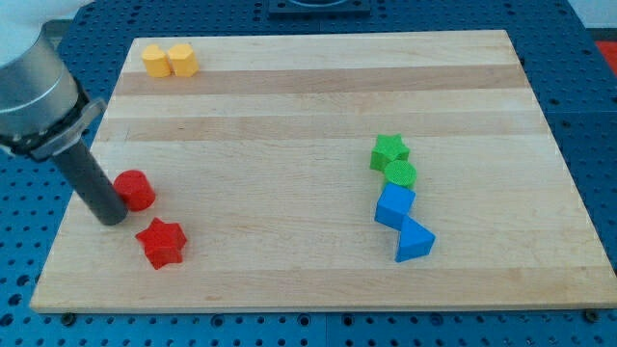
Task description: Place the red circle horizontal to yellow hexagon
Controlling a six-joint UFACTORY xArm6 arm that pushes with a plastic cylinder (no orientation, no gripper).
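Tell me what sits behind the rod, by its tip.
The red circle sits beside my tip, on its right; the rod covers its left edge. Contact cannot be confirmed.

My tip (113, 218) touching red circle (135, 190) from view's left; yellow hexagon (182, 60) at view's top
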